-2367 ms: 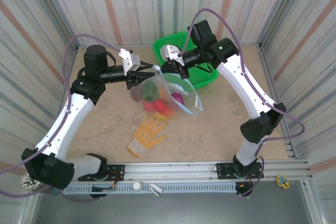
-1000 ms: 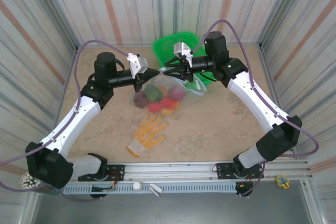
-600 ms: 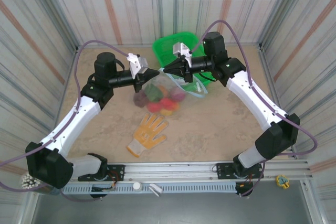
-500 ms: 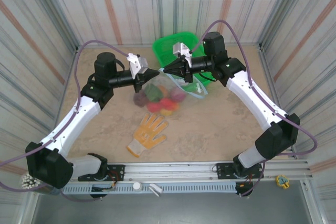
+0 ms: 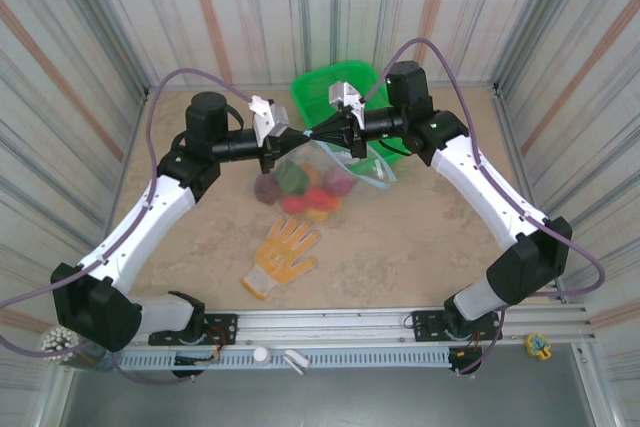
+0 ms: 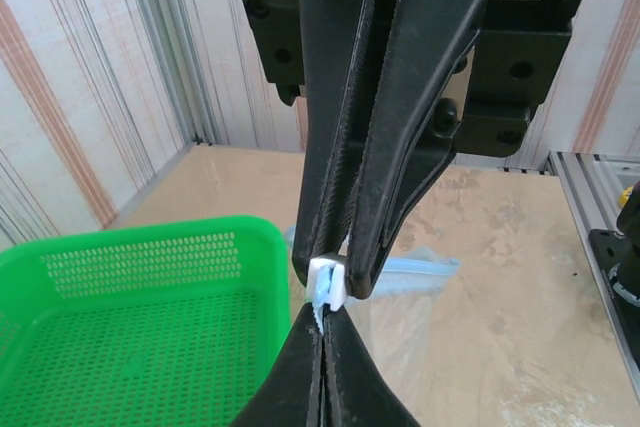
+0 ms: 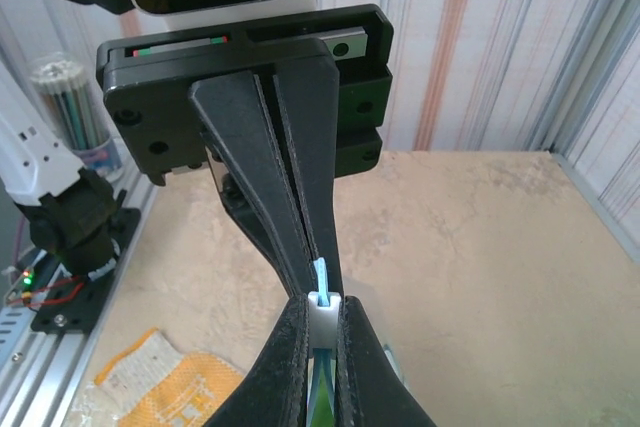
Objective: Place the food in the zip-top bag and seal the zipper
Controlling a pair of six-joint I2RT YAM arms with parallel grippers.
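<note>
The clear zip-top bag [image 5: 352, 169] hangs between both grippers with the food [image 5: 305, 190] bunched in its bottom: purple, green, red, orange and dark red pieces. My left gripper [image 5: 292, 140] [image 6: 322, 315] is shut on the end of the pale blue zipper [image 6: 412, 272]. My right gripper [image 5: 316, 134] [image 7: 322, 307] meets it tip to tip, shut on the white slider [image 7: 322, 319] [image 6: 331, 285] riding that strip. A short stub of blue strip [image 7: 321, 273] sticks out past the slider.
The green mesh basket [image 5: 322, 81] [image 6: 130, 337] stands just behind the grippers at the back of the table. A yellow-orange glove [image 5: 281, 254] [image 7: 160, 384] lies on the tabletop nearer the front. Corrugated walls close in the sides.
The right gripper's tips now meet the left gripper's. The bag mouth, wide earlier, still gapes open to the right of the grippers.
</note>
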